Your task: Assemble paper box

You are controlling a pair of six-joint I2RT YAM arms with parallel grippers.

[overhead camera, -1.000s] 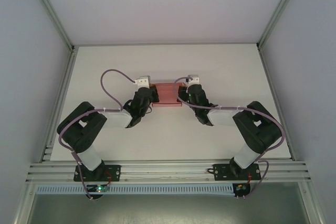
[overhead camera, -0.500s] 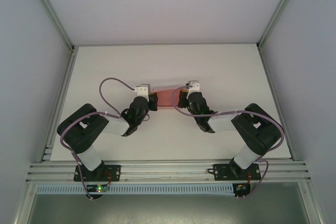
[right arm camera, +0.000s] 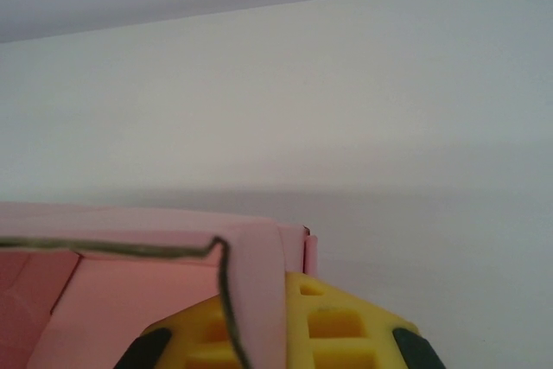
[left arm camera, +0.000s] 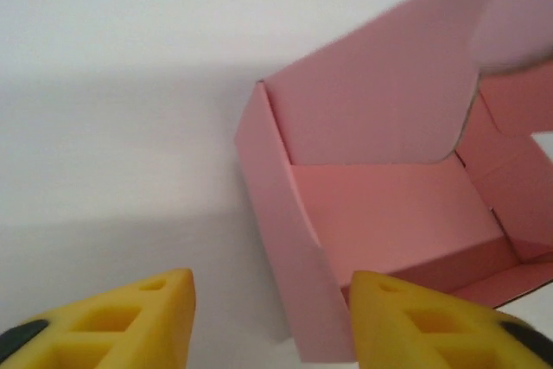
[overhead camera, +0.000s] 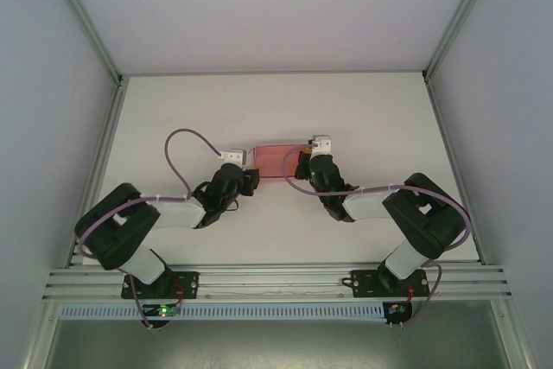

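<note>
The paper box (overhead camera: 275, 160) is sitting out toward the middle of the tabletop (overhead camera: 346, 110), between the two arms, and it is only half formed. In the left wrist view the paper box (left arm camera: 389, 205) is showing a floor, a back panel rising behind it and a left wall that is leaning outward instead of standing square.

The right gripper (overhead camera: 302, 162) is pinching the right end of the box. From its own camera the right gripper (right arm camera: 285, 313) is closed on a pink end wall, with the thin card folding over a yellow finger. The left gripper (overhead camera: 250, 181) is hanging just beside the box's left end. Its fingers (left arm camera: 155, 304) are standing apart with nothing clamped, and the near corner of the leaning wall is lying between them.

To my eye the step in hand is squaring up that left wall. To do it well, the left gripper (left arm camera: 270, 300) should be coming in low and straight along the crease, taking the wall near its base, not at the free top edge, and tipping it upright gently. The right side should be acting purely as an anchor. A sideways shove is likely to drag the card out of that pinch or buckle the floor, so light pressure looks safest.
</note>
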